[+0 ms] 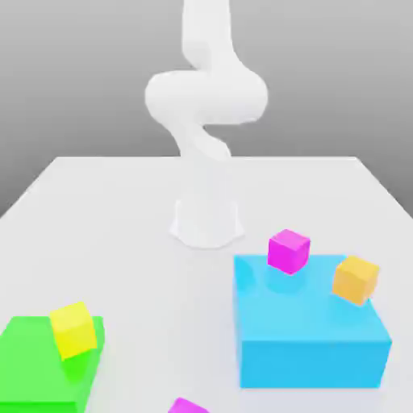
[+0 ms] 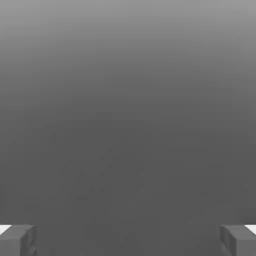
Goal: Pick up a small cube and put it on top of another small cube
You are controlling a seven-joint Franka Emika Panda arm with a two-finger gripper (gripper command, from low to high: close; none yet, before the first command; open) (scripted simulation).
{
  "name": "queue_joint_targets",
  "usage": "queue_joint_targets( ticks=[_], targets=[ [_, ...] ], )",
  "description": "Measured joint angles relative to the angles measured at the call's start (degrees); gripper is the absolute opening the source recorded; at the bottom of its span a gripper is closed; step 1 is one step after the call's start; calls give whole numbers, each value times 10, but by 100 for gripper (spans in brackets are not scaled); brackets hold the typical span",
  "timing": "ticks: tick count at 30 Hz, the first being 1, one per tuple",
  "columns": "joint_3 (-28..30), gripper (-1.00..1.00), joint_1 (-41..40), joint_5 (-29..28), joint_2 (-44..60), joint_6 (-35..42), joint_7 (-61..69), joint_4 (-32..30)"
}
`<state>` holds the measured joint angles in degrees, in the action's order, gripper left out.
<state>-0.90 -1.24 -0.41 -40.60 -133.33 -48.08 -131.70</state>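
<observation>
Wide apart stand the gripper [image 2: 128, 240] jaws, with nothing between its fingers [image 2: 17, 239] in the hand view. Off the green block's [image 1: 36, 363] right in the exterior view, one glossy magenta cube [image 1: 187, 406] lies on the table [image 1: 121, 242]; its twin [image 1: 288, 250] sits on the blue block [image 1: 310, 339], beside an orange cube [image 1: 356, 280].

Nothing here can be read: no text, label, brand, number or sign stands on anything in the scene.
</observation>
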Motion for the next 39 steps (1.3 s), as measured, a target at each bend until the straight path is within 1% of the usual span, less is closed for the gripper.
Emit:
queue_joint_targets(
  ticks=[9,19,24,29,33,34,39],
  targets=[
    [-28,0,-39,-21,190,-56,-86,3],
    [-35,0,-58,-46,398,-118,-181,6],
    [-31,0,-58,-44,501,-149,-219,8],
    [-28,0,-58,-28,603,-182,-245,10],
    [-21,0,-53,-32,686,-240,-254,25],
    [-19,-100,-51,-34,703,-252,-255,28],
    [-19,-100,-51,-34,703,-253,-255,28]
  ],
)
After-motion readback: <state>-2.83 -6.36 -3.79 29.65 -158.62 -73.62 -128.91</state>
